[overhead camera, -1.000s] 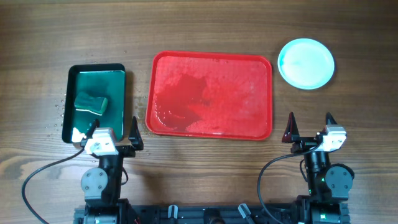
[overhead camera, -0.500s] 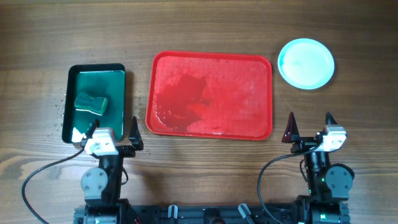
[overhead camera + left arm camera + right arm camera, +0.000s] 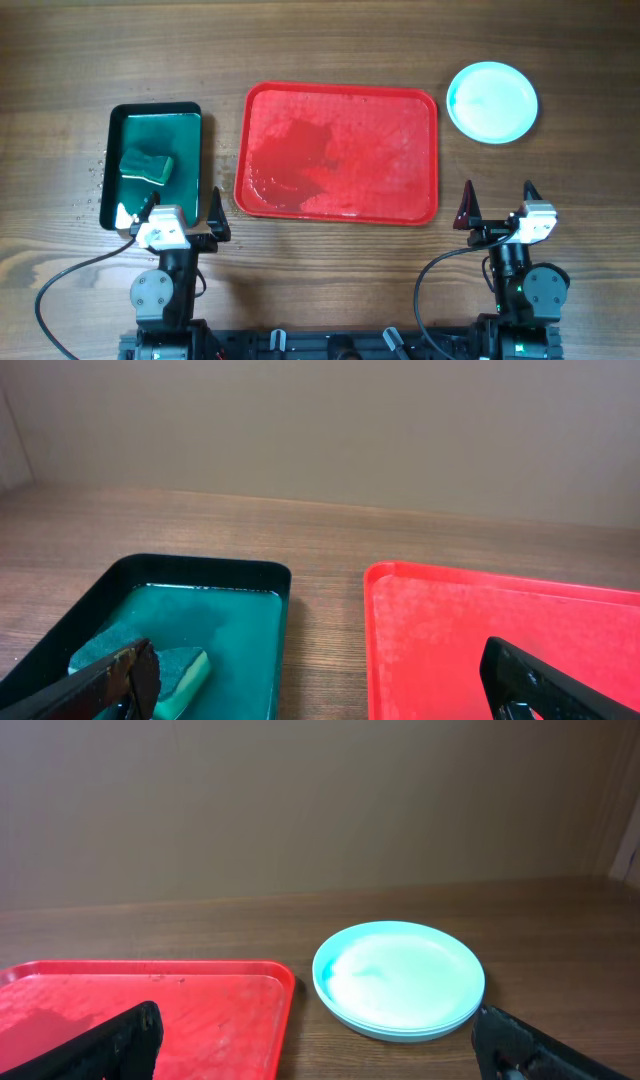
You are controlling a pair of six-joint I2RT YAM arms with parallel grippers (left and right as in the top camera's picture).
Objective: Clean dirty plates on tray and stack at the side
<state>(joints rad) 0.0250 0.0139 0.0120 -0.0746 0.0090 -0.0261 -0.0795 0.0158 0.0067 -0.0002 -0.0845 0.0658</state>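
Beyond right gripper (image 3: 498, 190), stacked plates (image 3: 491, 102)

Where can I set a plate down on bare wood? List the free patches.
Free: the wide wood strip beyond the green tray, red tray and plate stack; the stretch between the left claw and right claw, nearside of the red tray. Crowded: the narrow gap between the two trays, beside the left claw.

The left hand (image 3: 182, 205) and right hand (image 3: 498, 200) show dark pointed fingers (image 3: 466, 205), white wrist blocks (image 3: 163, 228) and looping black cables (image 3: 58, 288).
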